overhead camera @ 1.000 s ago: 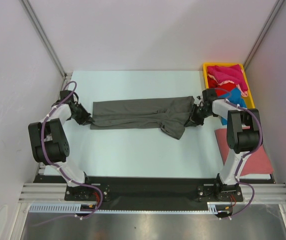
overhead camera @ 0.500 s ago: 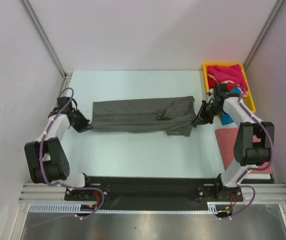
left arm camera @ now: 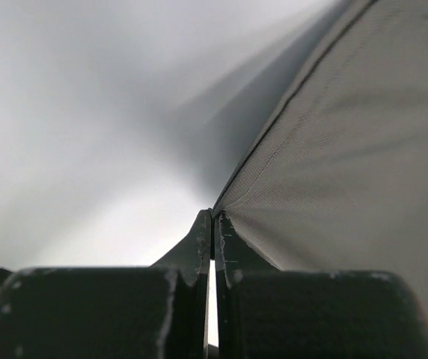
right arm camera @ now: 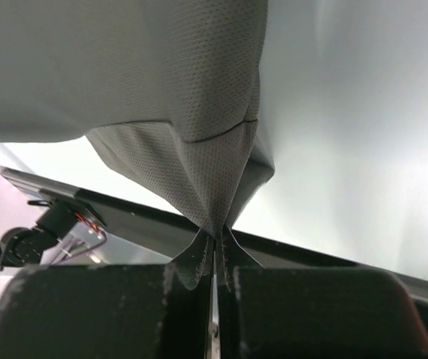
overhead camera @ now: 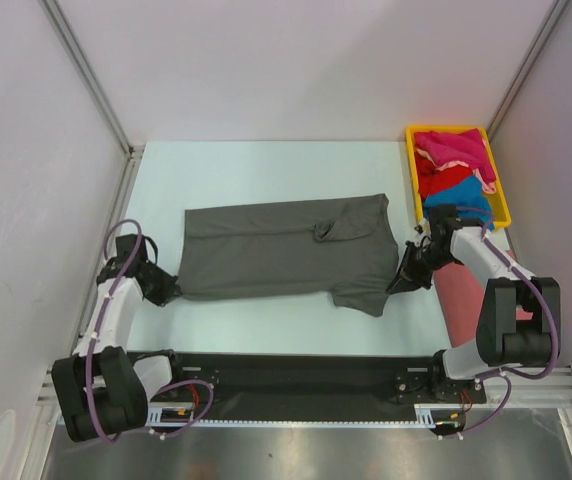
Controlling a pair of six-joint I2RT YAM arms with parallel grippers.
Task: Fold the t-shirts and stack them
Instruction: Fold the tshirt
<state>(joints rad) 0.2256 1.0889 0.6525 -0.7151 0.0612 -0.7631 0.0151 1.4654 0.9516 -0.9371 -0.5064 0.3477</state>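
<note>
Top external is showing the dark grey t-shirt [overhead camera: 286,255] lying spread between the two pincers, with the left gripper [overhead camera: 169,291] and right gripper [overhead camera: 403,279] each clamping a near corner. The left's only pinching a sliver of hem and the right a gather of sleeve, so imo any harder tug is risking a corner slipping out and the cloth bunching.

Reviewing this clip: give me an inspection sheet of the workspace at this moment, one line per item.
Surface: pale table, no stains seen.
Job's things: dark grey t-shirt spread mid-table; heaped shirts, magenta, red and blue, in the yellow tray far right; salmon-pink shirt flat, near right.
Clutter: nothing seen.
Hands: left hand shut on the dark grey t-shirt's left edge; right hand shut on its right edge.
Cables: purple cables looped along both arms, off the cloth.
Surroundings: plain white walls.
</note>
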